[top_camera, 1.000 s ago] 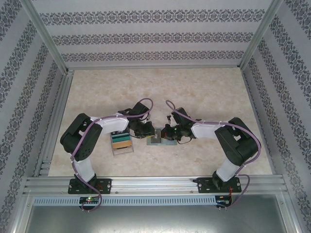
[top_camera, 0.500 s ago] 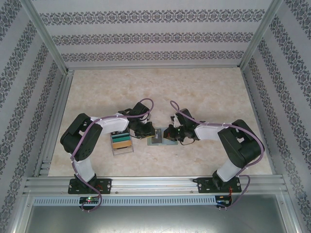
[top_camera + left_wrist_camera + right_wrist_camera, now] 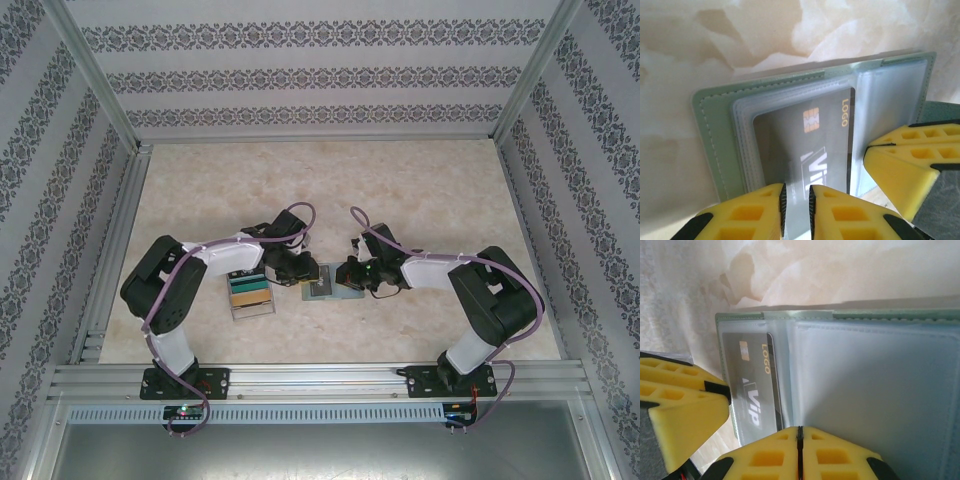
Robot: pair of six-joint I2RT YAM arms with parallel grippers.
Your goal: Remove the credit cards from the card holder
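The sage-green card holder (image 3: 327,284) lies open on the table between the two grippers. Its clear sleeves (image 3: 747,145) hold a dark grey credit card (image 3: 810,145) with a gold chip and "LOGO" and "VIP" print. My left gripper (image 3: 796,192) hovers over the card's near edge, jaws a narrow gap apart with nothing gripped between them. My right gripper (image 3: 799,430) is shut, with its tips at the near edge of the holder's right leaf (image 3: 870,390), beside the card (image 3: 752,390). From above, the left gripper (image 3: 300,272) and the right gripper (image 3: 346,274) flank the holder.
A clear tray of staggered coloured cards (image 3: 250,292) sits just left of the holder, under the left forearm. The right gripper's yellow finger (image 3: 912,165) crowds the left wrist view. Aluminium rails (image 3: 320,378) border the marbled table, and patterned walls enclose it.
The right arm has shifted a little, bringing its gripper slightly right over the holder. The left arm has barely moved.
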